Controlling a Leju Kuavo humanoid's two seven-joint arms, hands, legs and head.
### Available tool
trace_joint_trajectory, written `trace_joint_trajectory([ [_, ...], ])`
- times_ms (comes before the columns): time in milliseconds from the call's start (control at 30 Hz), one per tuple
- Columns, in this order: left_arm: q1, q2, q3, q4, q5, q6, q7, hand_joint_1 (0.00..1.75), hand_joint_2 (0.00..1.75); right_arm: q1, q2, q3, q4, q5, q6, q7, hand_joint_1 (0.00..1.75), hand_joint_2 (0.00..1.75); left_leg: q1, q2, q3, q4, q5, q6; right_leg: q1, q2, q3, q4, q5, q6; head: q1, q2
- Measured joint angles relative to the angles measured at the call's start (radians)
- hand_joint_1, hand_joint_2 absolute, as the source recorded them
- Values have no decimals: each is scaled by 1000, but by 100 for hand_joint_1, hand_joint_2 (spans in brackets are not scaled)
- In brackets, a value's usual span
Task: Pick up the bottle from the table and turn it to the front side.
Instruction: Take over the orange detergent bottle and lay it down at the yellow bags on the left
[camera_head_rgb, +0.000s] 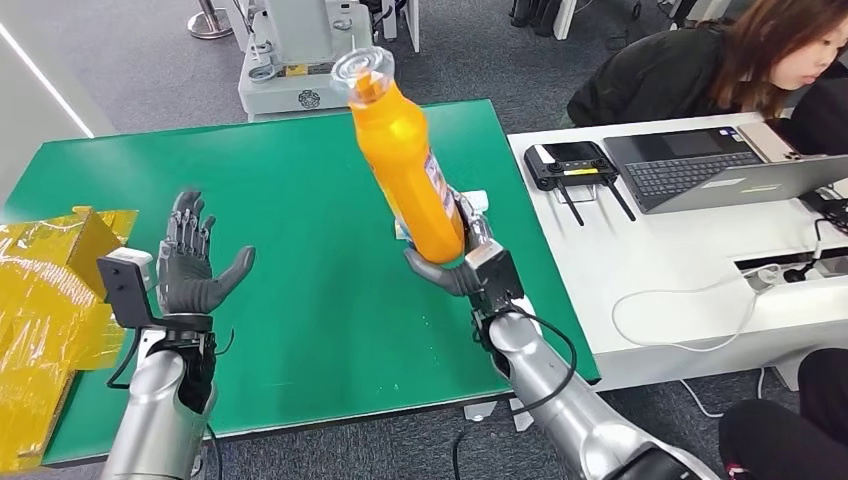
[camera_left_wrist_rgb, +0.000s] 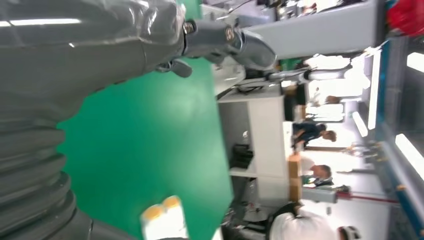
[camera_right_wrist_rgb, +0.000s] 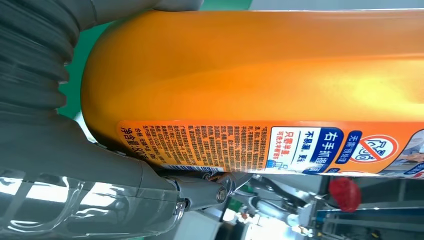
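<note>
green table (camera_head_rgb: 300, 230), white desk (camera_head_rgb: 660, 270) beside, grey carpet (camera_head_rgb: 130, 60)

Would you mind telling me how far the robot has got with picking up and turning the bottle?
The pick-up looks done: the right hand holds the orange bottle by its base, tilted, clear of the green table. The turn is in hand; the printed label faces the right wrist camera. The left hand is open above the table. Whether the front faces forward can't be judged.
</note>
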Motion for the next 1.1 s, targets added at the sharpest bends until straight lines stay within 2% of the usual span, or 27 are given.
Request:
trace_joint_trajectory([
  [200,-93,-4,1,38,1,-45,30,0,175,-142,28,17,107,36,-16,20,175,175,0,0,-1,0,0,0,0,0,0,0,0,0,0,0],
  [367,-157,-16,1,63,-6,-73,56,0,175,-212,44,32,168,61,-19,43,175,175,0,0,-1,1,0,0,0,0,-1,0,0,0,0,0],
  [567,-193,-23,0,69,1,-102,84,0,175,-227,55,42,210,72,-16,75,175,175,0,0,-1,1,0,0,0,0,-1,0,0,0,0,0],
  [1100,-195,-9,0,68,33,-133,103,0,175,-229,74,65,286,89,-15,93,175,175,0,0,-2,1,0,0,0,0,-1,0,0,0,0,0],
])
